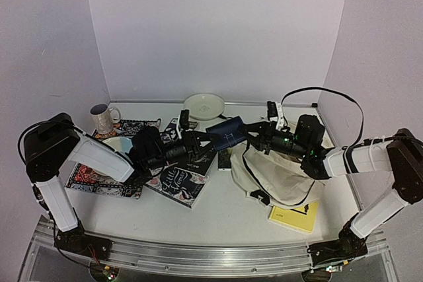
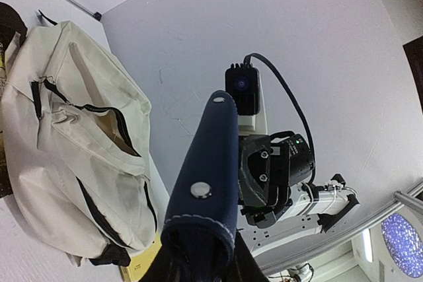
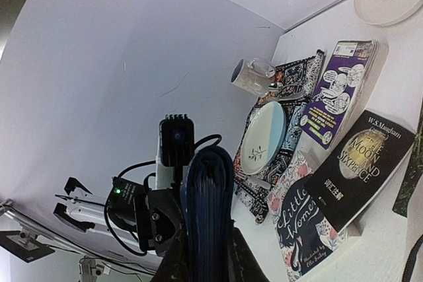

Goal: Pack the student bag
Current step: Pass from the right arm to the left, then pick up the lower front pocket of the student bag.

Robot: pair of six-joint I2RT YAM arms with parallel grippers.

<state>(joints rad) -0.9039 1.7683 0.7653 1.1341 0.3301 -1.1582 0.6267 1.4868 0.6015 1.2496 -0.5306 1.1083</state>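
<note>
On the right half of the table, the student bag is seen lying slumped, cream cloth with black straps. A yellow book is noted just beside its near edge. From the left wrist view the bag is shown with its zip opening partly agape; how wide cannot be told.

Just above and to the left of the bag's far end, a navy case is held off the table. Its long axis is laid left to right, spanning from one arm to the other.

The right gripper is placed at the case's left end, well apart from the bag. In its own view the case is seen edge-on, pinched between the two fingers, so a firm clamp is judged there.

The left gripper is set at the case's right end, nearly over the bag. In its view the case is seen rising from between the fingers, which lie close on either side; whether pressure is applied cannot be told.

The left arm is judged the nearer to the bag. The coming move is judged to depend on the case being carried rightward and down, end first, toward the opening.
</note>
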